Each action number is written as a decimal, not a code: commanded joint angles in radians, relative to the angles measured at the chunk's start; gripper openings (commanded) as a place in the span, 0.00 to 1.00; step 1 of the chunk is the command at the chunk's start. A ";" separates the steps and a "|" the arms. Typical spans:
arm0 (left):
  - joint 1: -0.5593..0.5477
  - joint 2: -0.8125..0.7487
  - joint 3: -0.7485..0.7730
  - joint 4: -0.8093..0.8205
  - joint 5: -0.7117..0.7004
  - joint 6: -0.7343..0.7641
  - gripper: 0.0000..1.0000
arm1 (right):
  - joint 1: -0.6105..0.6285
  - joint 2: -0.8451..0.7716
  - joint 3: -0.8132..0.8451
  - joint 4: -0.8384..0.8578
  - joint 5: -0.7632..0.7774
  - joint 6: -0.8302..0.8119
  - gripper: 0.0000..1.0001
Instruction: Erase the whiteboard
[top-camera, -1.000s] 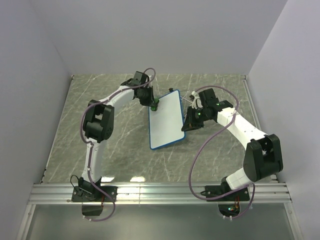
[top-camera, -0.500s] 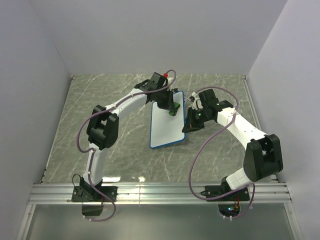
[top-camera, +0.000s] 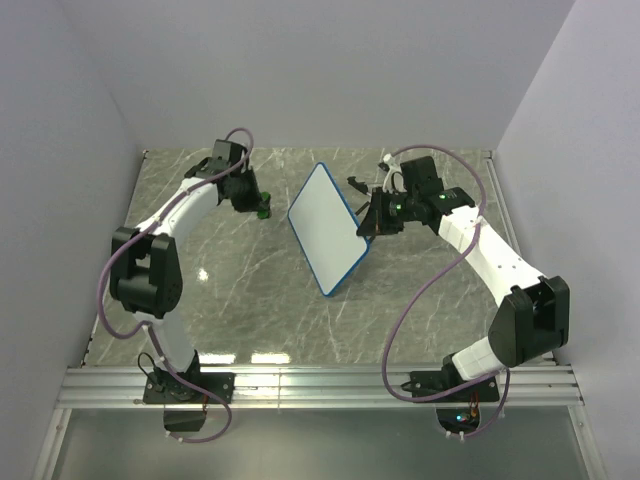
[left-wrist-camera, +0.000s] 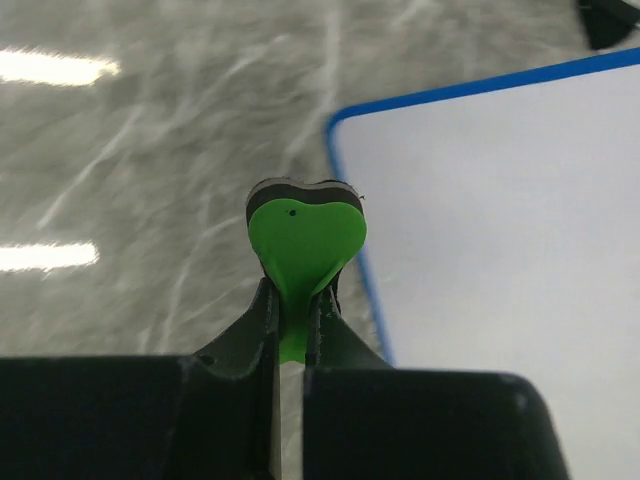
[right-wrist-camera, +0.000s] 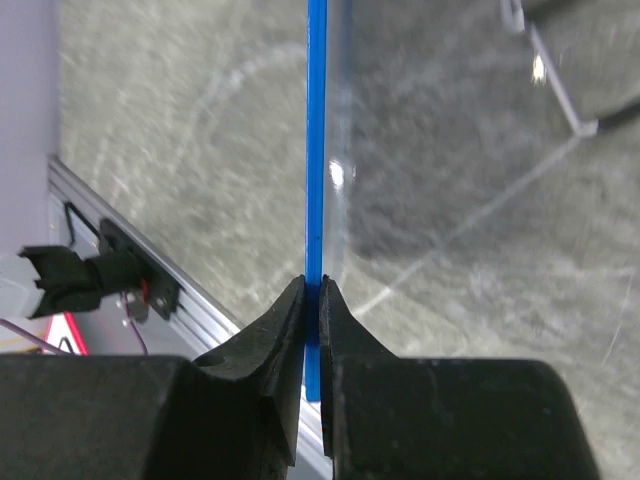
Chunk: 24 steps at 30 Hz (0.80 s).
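The whiteboard (top-camera: 327, 228), white with a blue frame, is lifted and tilted at the middle of the table; its face looks blank. My right gripper (top-camera: 366, 226) is shut on its right edge. In the right wrist view the blue frame (right-wrist-camera: 316, 150) runs edge-on between the closed fingers of that gripper (right-wrist-camera: 312, 292). My left gripper (top-camera: 259, 206) is to the left of the board, apart from it, and shut on the green-and-black eraser (top-camera: 264, 211). In the left wrist view the eraser (left-wrist-camera: 305, 235) sticks out of that gripper (left-wrist-camera: 293, 300), with the whiteboard (left-wrist-camera: 500, 230) to its right.
The grey marble table (top-camera: 220, 290) is boxed in by plain walls at left, back and right. An aluminium rail (top-camera: 320, 385) runs along the near edge. A small black part (top-camera: 355, 183) lies behind the board, by the right arm's cables.
My left gripper swept across the board with the eraser and then swung off to the left. My right gripper has lifted and turned the board into a tilted pose.
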 joint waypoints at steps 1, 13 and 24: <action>0.010 -0.092 -0.101 -0.032 -0.086 -0.021 0.00 | 0.003 -0.064 0.106 0.076 -0.006 0.019 0.00; 0.018 -0.143 -0.292 0.043 -0.023 -0.067 0.00 | 0.006 0.037 0.271 0.124 -0.024 0.084 0.00; 0.019 -0.100 -0.327 0.095 0.003 -0.065 0.00 | 0.050 -0.039 0.033 0.103 0.020 0.023 0.00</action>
